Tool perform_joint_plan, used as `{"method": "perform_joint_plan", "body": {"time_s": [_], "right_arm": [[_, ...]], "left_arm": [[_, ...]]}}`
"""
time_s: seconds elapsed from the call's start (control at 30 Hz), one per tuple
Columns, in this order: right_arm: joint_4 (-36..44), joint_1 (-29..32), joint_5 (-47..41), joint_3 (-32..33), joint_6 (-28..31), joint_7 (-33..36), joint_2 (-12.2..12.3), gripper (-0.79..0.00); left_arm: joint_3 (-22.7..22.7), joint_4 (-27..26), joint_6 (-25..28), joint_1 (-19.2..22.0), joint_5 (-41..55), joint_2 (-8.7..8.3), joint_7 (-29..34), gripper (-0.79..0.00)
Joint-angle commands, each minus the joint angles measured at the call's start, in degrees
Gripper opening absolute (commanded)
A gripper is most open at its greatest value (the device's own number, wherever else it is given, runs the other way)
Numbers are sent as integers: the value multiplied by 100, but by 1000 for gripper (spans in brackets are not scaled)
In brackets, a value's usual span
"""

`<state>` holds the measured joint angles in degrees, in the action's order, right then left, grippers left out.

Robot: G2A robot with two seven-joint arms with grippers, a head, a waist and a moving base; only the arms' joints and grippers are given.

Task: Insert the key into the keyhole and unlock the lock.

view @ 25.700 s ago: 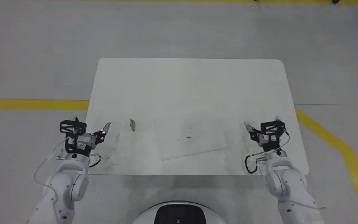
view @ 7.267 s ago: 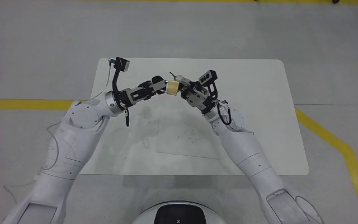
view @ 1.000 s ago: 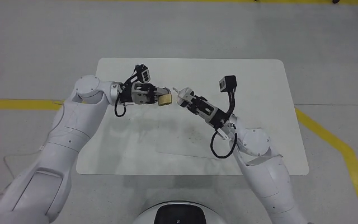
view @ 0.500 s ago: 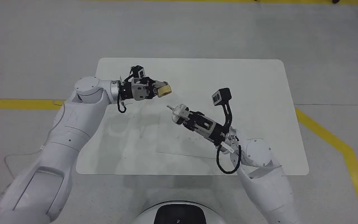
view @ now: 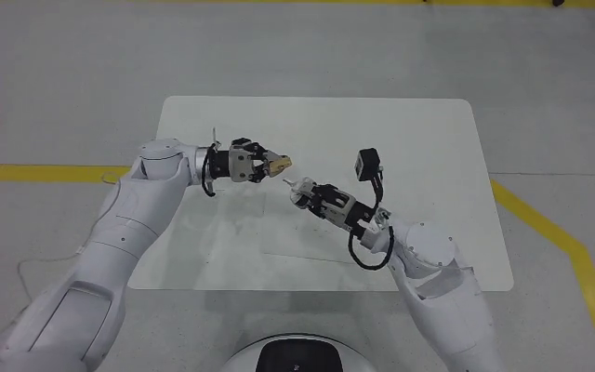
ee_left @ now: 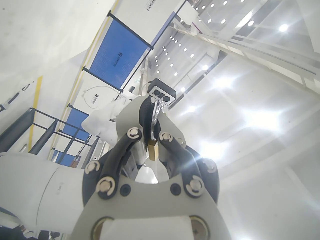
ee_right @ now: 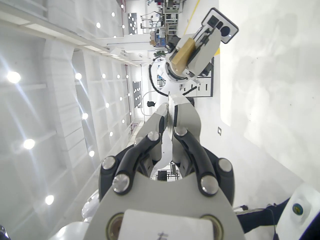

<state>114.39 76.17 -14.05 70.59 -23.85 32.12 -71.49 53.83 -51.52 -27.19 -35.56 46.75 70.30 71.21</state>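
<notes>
Holding padlock and key apart over the table

Clamping the brass padlock [ee_right: 182, 54] in the left gripper's [view: 271, 166] fingers, raised above the white table [view: 418, 130]. Pinching the key [ee_right: 170, 111] between the right gripper's [view: 299, 192] closed fingers, near the padlock, not touching.

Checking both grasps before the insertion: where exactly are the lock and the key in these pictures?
lock [ee_right: 183, 54]: right wrist view, on the broad face of its brass body.
key [ee_right: 171, 112]: right wrist view, on its thin metal edge, seen edge-on.
</notes>
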Motion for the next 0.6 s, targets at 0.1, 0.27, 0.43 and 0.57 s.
{"method": "perform_joint_plan", "body": {"time_s": [0.1, 0.27, 0.43, 0.57], "right_arm": [[392, -34, 131, 61, -780, -136, 29, -785], [648, -111, 213, -11, -1592, -298, 43, -785], [631, -287, 296, -227, -2101, -501, 29, -785], [581, -442, 291, -369, -2352, -700, 5, -785]], "left_arm": [[-145, 79, -344, 13, 39, 50, -13, -785], [-278, 58, -213, 58, -179, 84, -156, -785], [-317, 36, -13, 57, -292, 96, -198, -785], [-328, 48, -3, 60, -298, 105, -190, -785]]}}
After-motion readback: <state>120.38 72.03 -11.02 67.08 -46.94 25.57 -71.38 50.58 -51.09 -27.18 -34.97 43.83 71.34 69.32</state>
